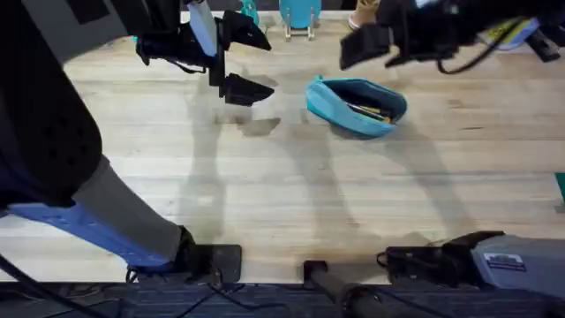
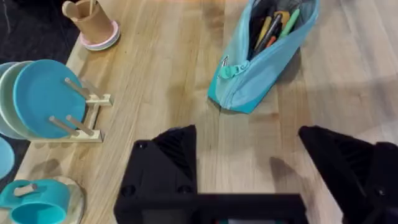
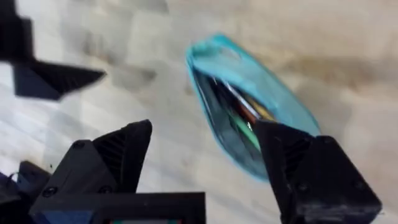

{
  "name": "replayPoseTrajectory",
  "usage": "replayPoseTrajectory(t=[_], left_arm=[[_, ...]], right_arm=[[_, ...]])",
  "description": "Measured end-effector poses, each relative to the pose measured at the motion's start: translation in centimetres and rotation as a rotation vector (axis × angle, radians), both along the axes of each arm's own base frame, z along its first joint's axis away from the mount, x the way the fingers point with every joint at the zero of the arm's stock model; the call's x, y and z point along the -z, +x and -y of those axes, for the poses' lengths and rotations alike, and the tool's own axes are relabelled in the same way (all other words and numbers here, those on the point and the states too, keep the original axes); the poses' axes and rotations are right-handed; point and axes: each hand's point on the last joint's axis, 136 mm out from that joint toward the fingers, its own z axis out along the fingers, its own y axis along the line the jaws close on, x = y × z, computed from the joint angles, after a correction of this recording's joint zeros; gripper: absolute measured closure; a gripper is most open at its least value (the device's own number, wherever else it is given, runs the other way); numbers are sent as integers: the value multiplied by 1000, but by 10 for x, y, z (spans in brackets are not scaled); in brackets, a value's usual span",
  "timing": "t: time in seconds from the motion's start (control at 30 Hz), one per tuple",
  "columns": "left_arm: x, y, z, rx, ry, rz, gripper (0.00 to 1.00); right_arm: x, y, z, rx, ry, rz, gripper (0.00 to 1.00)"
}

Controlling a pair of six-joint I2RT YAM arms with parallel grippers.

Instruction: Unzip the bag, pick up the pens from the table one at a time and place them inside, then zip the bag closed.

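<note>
The teal-blue bag (image 1: pixel 356 104) lies on the table (image 1: pixel 282 185) at the far middle, unzipped and gaping. Its zipper pull (image 2: pixel 227 67) sits at one end. Pens (image 2: pixel 275 28) lie inside it, a green one and a dark one among them. My left gripper (image 1: pixel 254 62) hovers open to the left of the bag and holds nothing. In the left wrist view the bag (image 2: pixel 261 56) is ahead of the open left gripper (image 2: pixel 249 155). My right gripper (image 1: pixel 375 40) hangs above the bag's far side. It is open and empty, and the right wrist view shows the bag (image 3: pixel 249 118) below the right gripper (image 3: pixel 205 162).
A wooden rack with blue plates (image 2: pixel 37 99), a tan cup on a pink saucer (image 2: pixel 92 23) and a teal mug (image 2: pixel 37 199) stand along the table's far edge. Bare wood stretches from the bag toward the arm bases.
</note>
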Motion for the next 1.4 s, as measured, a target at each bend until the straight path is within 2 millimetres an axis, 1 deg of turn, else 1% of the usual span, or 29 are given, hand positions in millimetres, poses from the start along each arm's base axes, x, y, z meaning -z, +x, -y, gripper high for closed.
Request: replayPoseTrajectory(t=[0.13, 0.27, 0.3, 0.4, 0.5, 0.6, 0.73, 0.9, 0.93, 1.0, 1.13, 1.3, 1.4], left_arm=[[0, 0, 0, 0, 0, 0, 6], [0, 0, 0, 0, 0, 0, 6], [0, 0, 0, 0, 0, 0, 7], [0, 0, 0, 0, 0, 0, 6], [0, 0, 0, 0, 0, 0, 5], [0, 0, 0, 0, 0, 0, 5], [0, 0, 0, 0, 0, 0, 5], [0, 0, 0, 0, 0, 0, 6], [0, 0, 0, 0, 0, 0, 6], [0, 0, 0, 0, 0, 0, 6], [0, 0, 0, 0, 0, 0, 6], [0, 0, 0, 0, 0, 0, 6], [0, 0, 0, 0, 0, 0, 6]], right_arm=[[-5, 17, -20, -36, 32, 70, 4], [-15, 25, -33, -45, 68, 121, 4], [-21, 32, -38, -23, 100, 146, 4], [-27, 38, -40, -10, 119, 171, 4], [-26, 42, -42, -6, 125, 174, 4], [-13, 46, -47, -9, 119, 146, 4], [9, 51, -60, -26, 100, 106, 5], [37, 54, -69, 0, 12, 77, 5], [50, 54, -73, 25, -41, 68, 5], [58, 56, -76, 48, -70, 66, 5], [66, 62, -80, 97, -128, 100, 5], [66, 63, -80, 159, -223, 166, 5], [64, 63, -81, 196, -246, 189, 5]])
